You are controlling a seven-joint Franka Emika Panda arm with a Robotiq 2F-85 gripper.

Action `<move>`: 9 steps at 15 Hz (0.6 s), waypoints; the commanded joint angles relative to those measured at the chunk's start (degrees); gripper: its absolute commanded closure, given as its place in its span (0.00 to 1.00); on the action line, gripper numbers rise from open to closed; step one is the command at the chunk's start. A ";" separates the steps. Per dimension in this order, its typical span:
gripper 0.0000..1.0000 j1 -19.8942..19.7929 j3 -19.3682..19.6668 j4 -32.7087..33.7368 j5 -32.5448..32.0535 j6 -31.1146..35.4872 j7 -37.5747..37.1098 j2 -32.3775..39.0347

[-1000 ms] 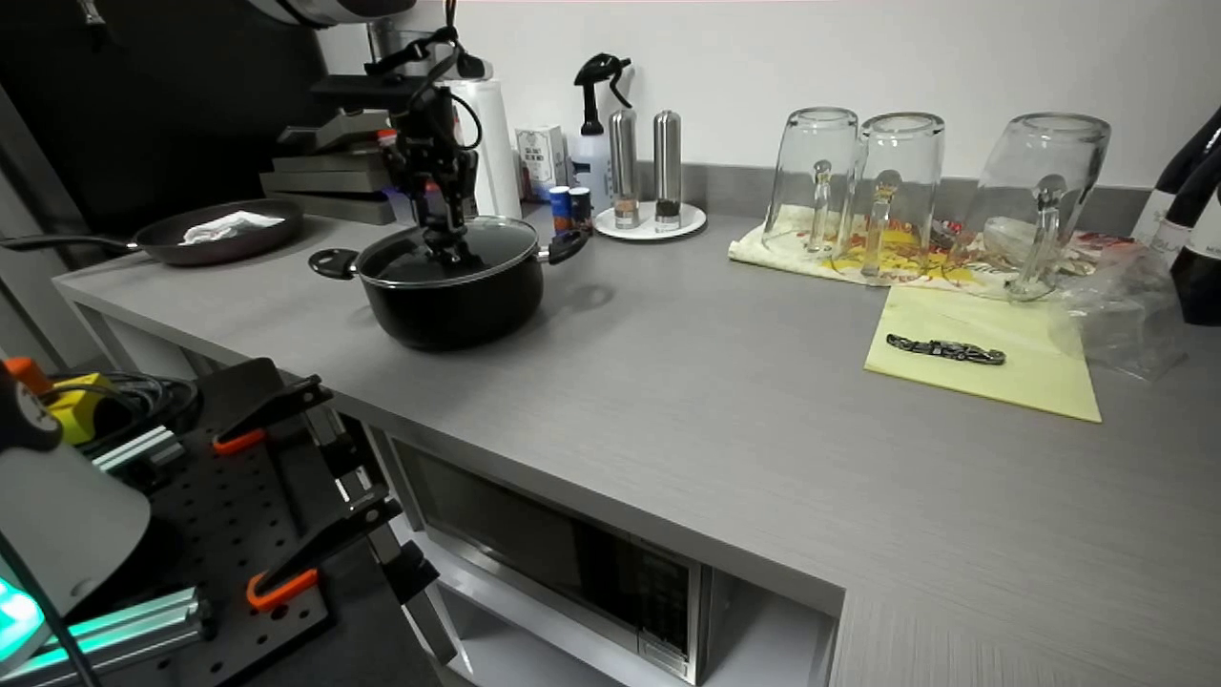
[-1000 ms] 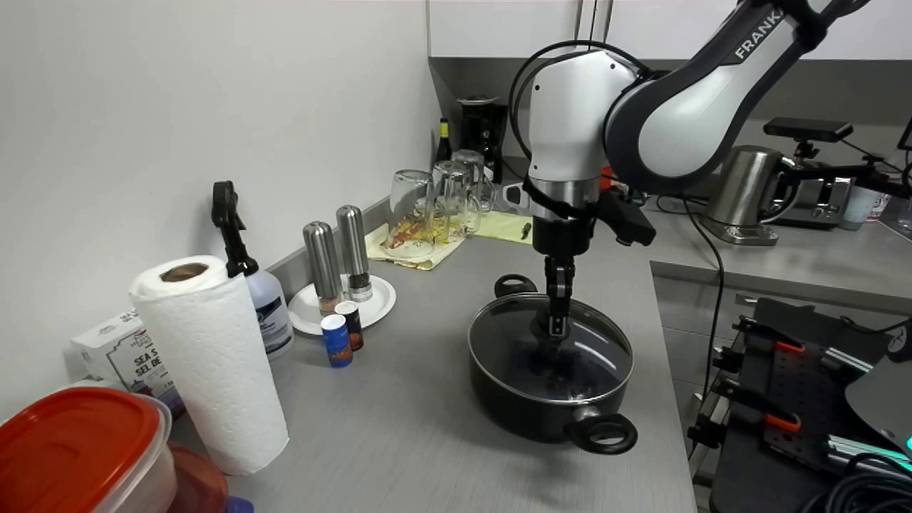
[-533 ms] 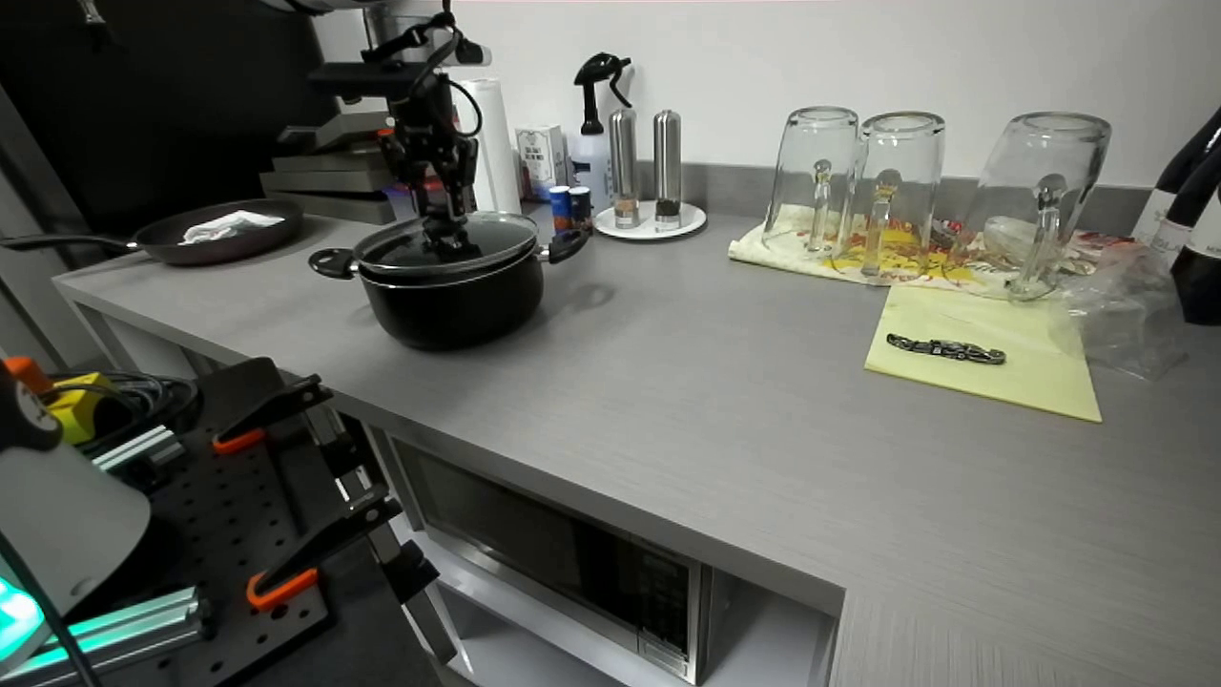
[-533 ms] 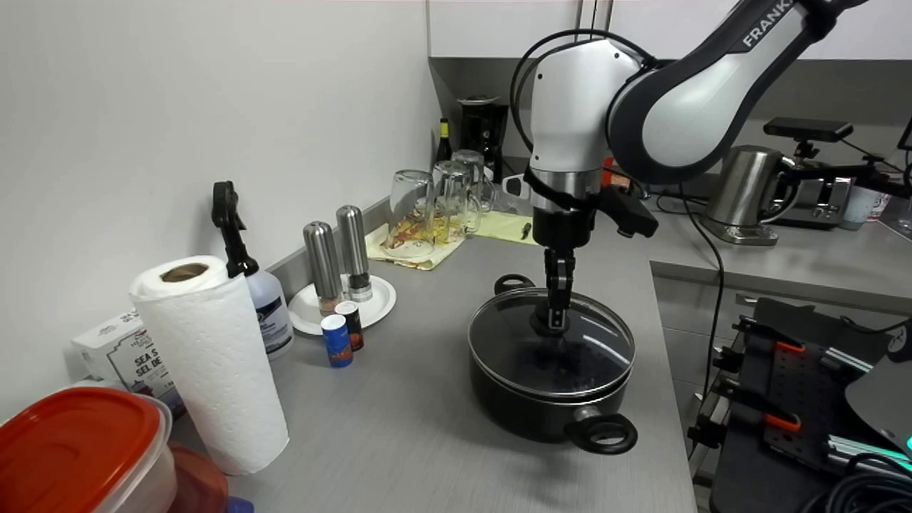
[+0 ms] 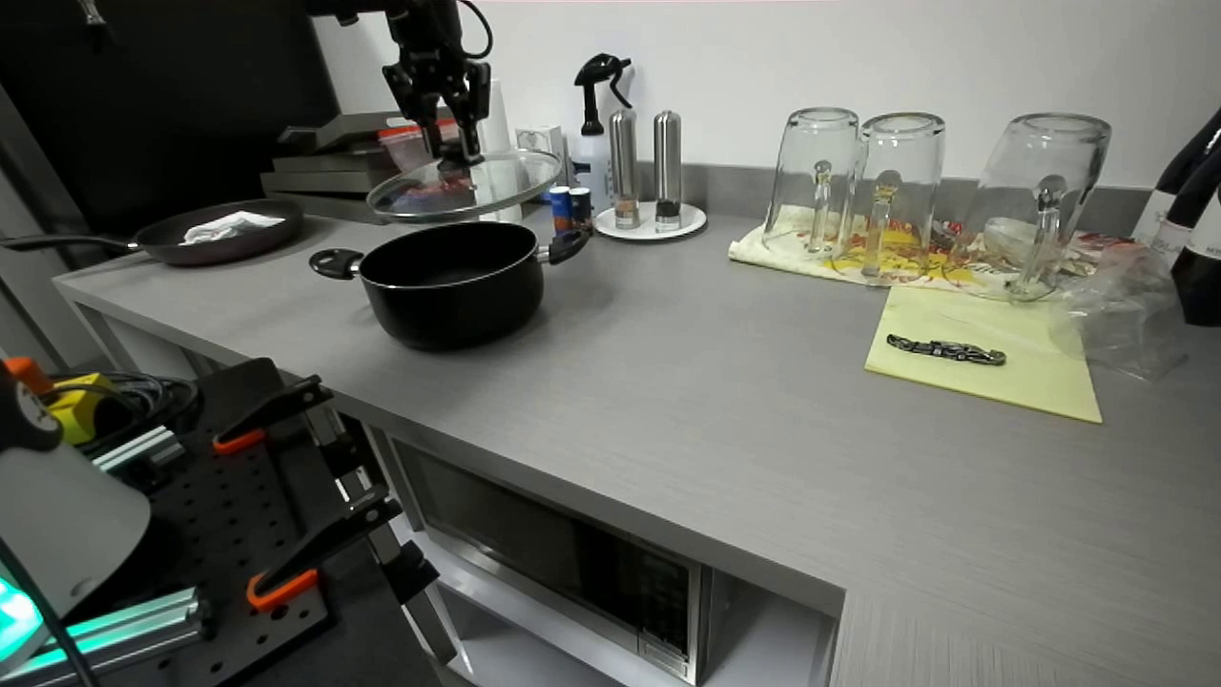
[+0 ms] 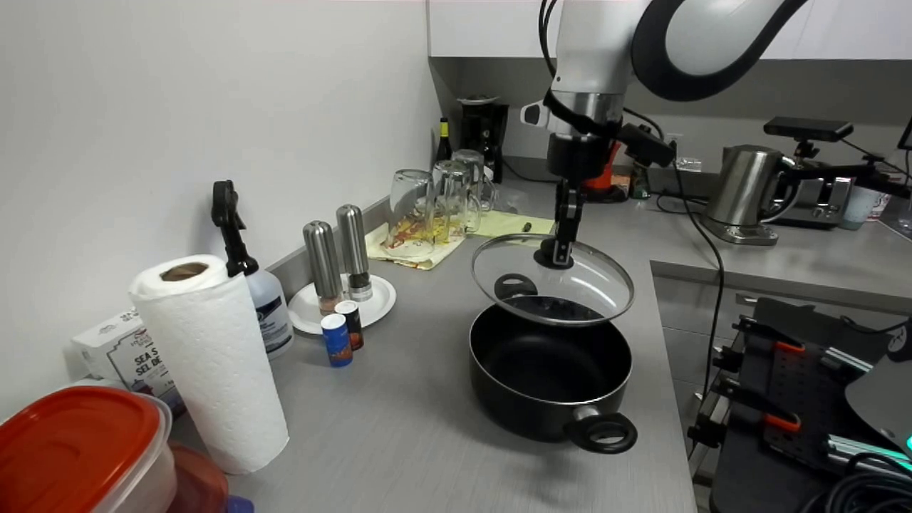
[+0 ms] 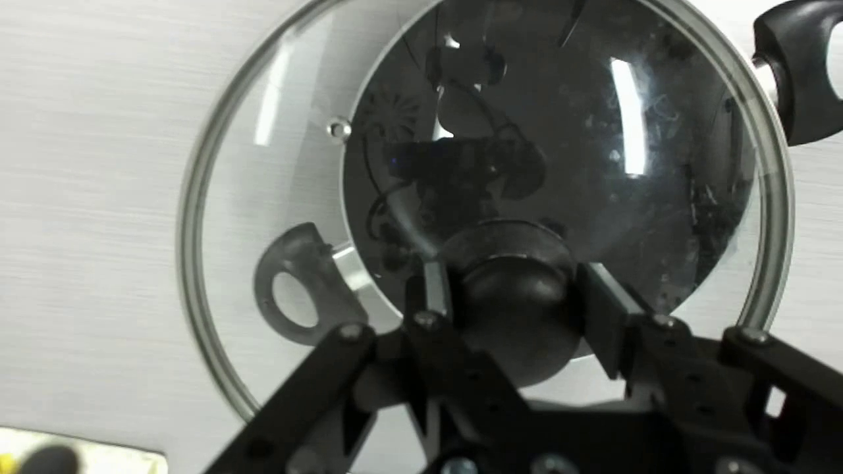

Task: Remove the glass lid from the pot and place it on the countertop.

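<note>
In an exterior view, my pincer [image 5: 453, 150] holds the glass lid [image 5: 482, 189] above the pot [image 5: 453, 301], apart from it; the lift looks done, so the carry to the surface [image 5: 668, 382] comes next, I judge. I should pass high enough to miss the 2 side handles [image 5: 569, 245], go slowly because the lid leans slightly and might pivot, and choose a spot between the pot and the yellow paper sheet [image 5: 1030, 382], short of the 3 upturned glass mugs [image 5: 906, 162]. In an exterior view, my fingers [image 6: 562, 249] have only the black knob [image 6: 544, 256], so I'd lower until the lid rests flat all round, then let go. From here it reads as a shallow clear dome, with the pot's far handle showing through. In the wrist view, the grey pads [image 7: 607, 322] sit against the knob from 2 sides; a metal rim [image 7: 778, 210] rings the glass, bright streaks reflect in it, a small vent [image 7: 338, 130] sits between knob and rim, and the pot lies off-centre beneath.
</note>
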State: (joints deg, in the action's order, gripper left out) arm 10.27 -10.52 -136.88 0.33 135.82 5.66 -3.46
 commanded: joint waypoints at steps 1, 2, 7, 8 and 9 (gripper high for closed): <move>0.75 -3.83 4.84 -1.03 3.41 -1.38 3.37 -3.23; 0.75 -5.07 6.36 -0.91 4.32 -1.60 3.85 -3.05; 0.75 -12.28 13.44 0.53 4.44 1.94 1.33 1.88; 0.75 -13.26 14.34 0.91 4.71 2.36 1.09 2.79; 0.75 -14.21 15.06 0.99 4.31 4.05 -0.07 4.37</move>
State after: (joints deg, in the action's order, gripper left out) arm -2.14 2.88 -137.51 3.55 137.22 7.91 -2.28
